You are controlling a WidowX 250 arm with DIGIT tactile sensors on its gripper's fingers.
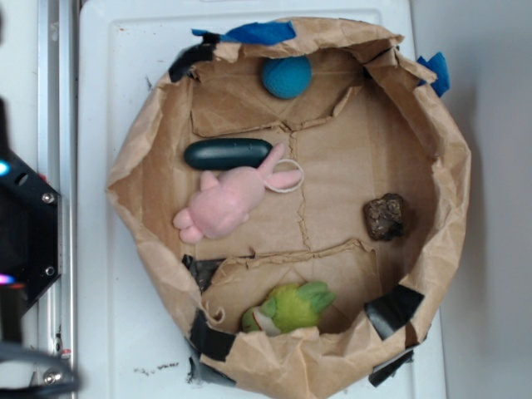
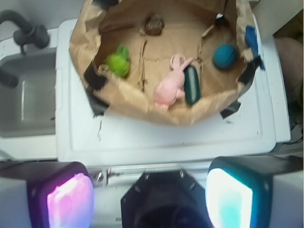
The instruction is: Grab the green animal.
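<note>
The green animal (image 1: 291, 307) is a small lime-green fuzzy plush. It lies inside a brown paper basket (image 1: 449, 166), against the near wall. In the wrist view the green animal (image 2: 118, 61) shows at the basket's left side. My gripper (image 1: 8, 223) is at the far left edge, outside the basket and well away from the toy. The wrist view shows my gripper (image 2: 149, 197) open, one pad glowing pink and the other cyan, with nothing between its fingers.
Also in the basket are a pink plush bunny (image 1: 229, 199), a dark teal oblong object (image 1: 227, 153), a teal-blue ball (image 1: 286, 76) and a brown lump (image 1: 385, 216). The basket stands on a white top (image 1: 108, 83). A sink (image 2: 23, 99) lies beside it.
</note>
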